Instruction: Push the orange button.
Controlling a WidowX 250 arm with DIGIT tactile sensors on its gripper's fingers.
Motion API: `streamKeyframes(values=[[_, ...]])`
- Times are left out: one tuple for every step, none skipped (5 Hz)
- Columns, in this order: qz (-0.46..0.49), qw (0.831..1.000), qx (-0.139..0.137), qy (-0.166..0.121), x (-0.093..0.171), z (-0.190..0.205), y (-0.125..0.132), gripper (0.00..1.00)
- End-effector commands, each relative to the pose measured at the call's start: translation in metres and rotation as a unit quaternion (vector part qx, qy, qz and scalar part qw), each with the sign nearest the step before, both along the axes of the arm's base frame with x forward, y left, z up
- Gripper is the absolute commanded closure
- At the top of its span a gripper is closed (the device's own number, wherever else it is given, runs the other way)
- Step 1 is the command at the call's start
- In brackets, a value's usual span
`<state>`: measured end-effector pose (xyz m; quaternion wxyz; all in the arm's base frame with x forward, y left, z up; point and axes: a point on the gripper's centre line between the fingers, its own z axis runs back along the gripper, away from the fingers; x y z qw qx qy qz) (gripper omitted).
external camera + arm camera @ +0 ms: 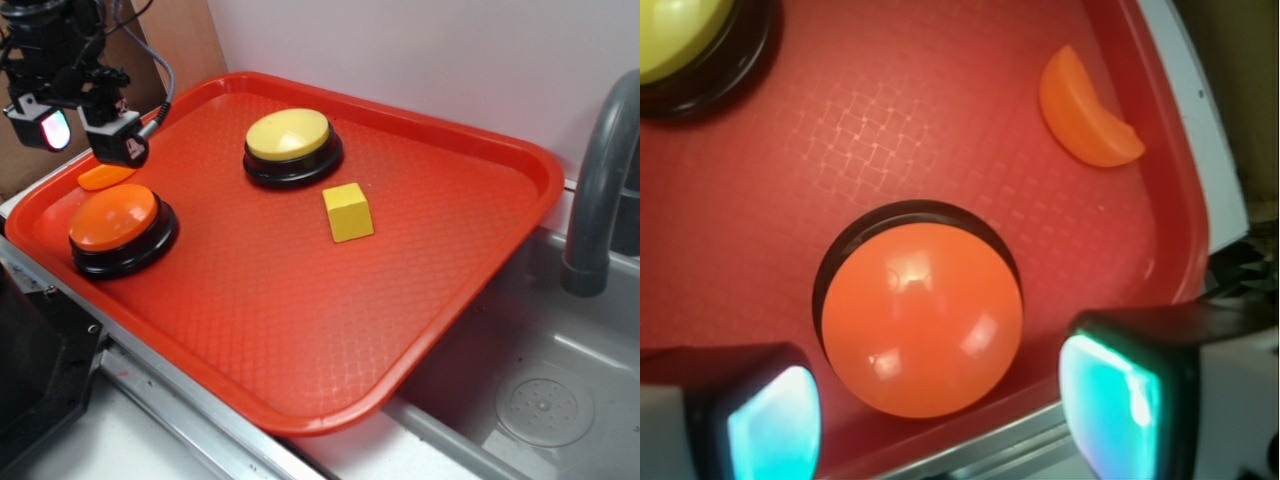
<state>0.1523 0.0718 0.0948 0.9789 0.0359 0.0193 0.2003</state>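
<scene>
The orange button (113, 217) has a glossy orange dome on a black base and sits at the near left of the red tray (300, 330). In the wrist view the orange button (921, 317) lies just ahead of the fingers, low in the picture. My gripper (85, 130) hangs in the air above the tray's left rim, up and behind the button, not touching it. My gripper (940, 415) is open, with nothing between its glowing pads (1110, 405).
A yellow-topped button (291, 145) stands at the tray's back, a yellow cube (348, 212) near its middle. A small flat orange piece (104, 176) lies by the left rim. A grey sink (540, 400) and faucet (598, 180) are to the right.
</scene>
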Motion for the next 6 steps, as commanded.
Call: streamKeyframes(values=[[0.0, 0.999, 0.029, -0.026, 0.003, 0.024, 0.005, 0.0], [-0.013, 0.999, 0.032, -0.035, 0.004, 0.027, 0.002, 0.0], [-0.024, 0.998, 0.034, -0.039, 0.004, 0.029, -0.001, 0.0], [-0.033, 0.998, 0.036, -0.05, 0.004, 0.036, -0.004, 0.0], [-0.037, 0.997, 0.033, -0.053, 0.005, 0.039, -0.006, 0.0], [-0.037, 0.997, 0.03, -0.053, 0.004, 0.042, -0.006, 0.0]])
